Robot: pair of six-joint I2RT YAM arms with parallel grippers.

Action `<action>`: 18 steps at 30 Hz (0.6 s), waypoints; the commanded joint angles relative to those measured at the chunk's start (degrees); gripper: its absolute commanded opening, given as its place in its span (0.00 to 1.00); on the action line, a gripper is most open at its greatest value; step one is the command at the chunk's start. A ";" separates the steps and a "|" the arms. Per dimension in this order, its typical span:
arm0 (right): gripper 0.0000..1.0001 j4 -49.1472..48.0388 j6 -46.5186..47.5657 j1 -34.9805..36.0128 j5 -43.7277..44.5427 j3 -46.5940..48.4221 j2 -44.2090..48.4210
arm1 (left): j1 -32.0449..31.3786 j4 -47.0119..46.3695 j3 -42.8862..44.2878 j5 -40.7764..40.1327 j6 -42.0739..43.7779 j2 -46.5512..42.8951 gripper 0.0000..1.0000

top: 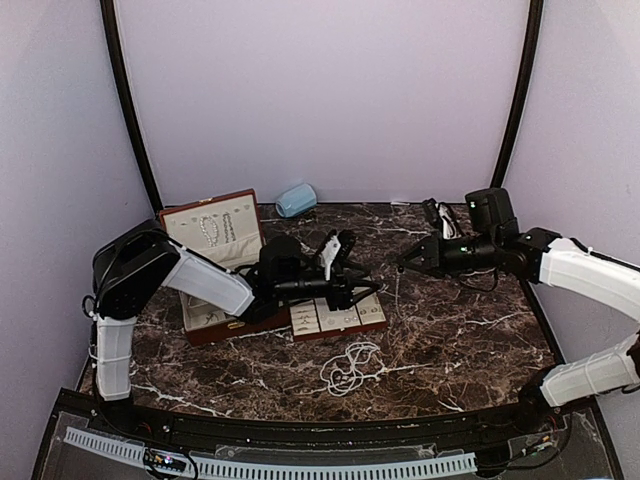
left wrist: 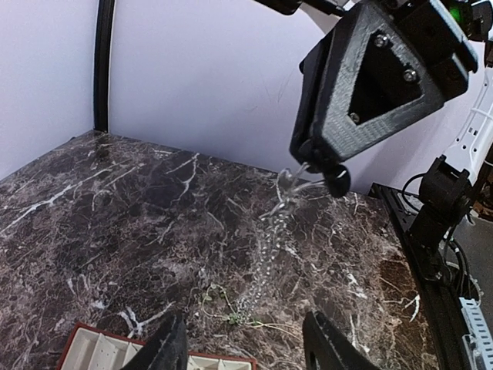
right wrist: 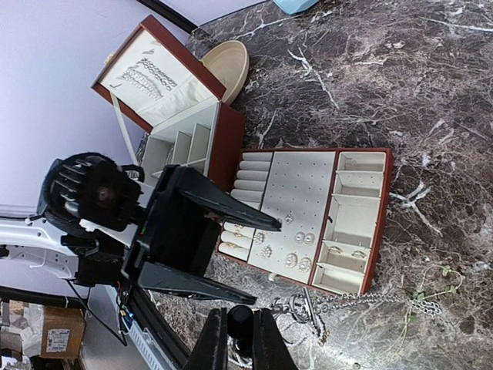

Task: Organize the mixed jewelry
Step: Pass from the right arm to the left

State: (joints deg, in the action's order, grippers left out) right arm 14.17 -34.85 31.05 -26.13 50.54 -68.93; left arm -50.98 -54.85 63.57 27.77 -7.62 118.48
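A silver link chain (left wrist: pixel 266 254) with a toggle clasp (right wrist: pixel 310 302) hangs from my right gripper (top: pixel 403 260), which is shut on its top end, and its lower end trails on the marble. My left gripper (left wrist: pixel 243 322) hovers open just left of it, above the tray's (right wrist: pixel 362 158) near edge, with nothing between its fingers (left wrist: pixel 171 347). In the right wrist view the left gripper (right wrist: pixel 266 262) is a black open fork beside the clasp. The tray holds earrings (right wrist: pixel 296 259) and rings (right wrist: pixel 350 253). A heap of pearl strands (top: pixel 350 366) lies on the table in front of the tray.
The reddish-brown case (top: pixel 215 245) stands open at the left, with strands in its lid (right wrist: pixel 154 73). A cream round dish (right wrist: pixel 225 65) lies beside it. A pale blue rounded object (top: pixel 296 200) sits at the back wall. Cables (top: pixel 440 215) lie at the front right.
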 commanded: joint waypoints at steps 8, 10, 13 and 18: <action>0.09 -3.76 -1.27 -0.29 -3.31 -0.45 1.79 | -1.14 4.72 10.02 3.63 2.40 7.39 0.43; 0.09 -3.88 -1.46 -0.29 -3.40 -0.53 1.86 | -1.17 4.61 10.66 2.63 2.11 8.25 0.41; 0.09 -3.86 -1.56 -0.30 -3.47 -0.69 1.93 | -1.26 4.49 11.64 2.88 1.88 9.20 0.40; 0.09 -3.97 -1.56 -0.31 -3.40 -0.79 1.75 | -1.76 4.60 12.63 3.32 2.11 10.32 0.40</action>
State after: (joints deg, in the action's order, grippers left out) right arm 12.82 -36.14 31.05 -28.73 50.33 -68.10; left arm -52.05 -50.39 74.52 30.24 -6.33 128.73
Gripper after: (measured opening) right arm 0.093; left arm 0.401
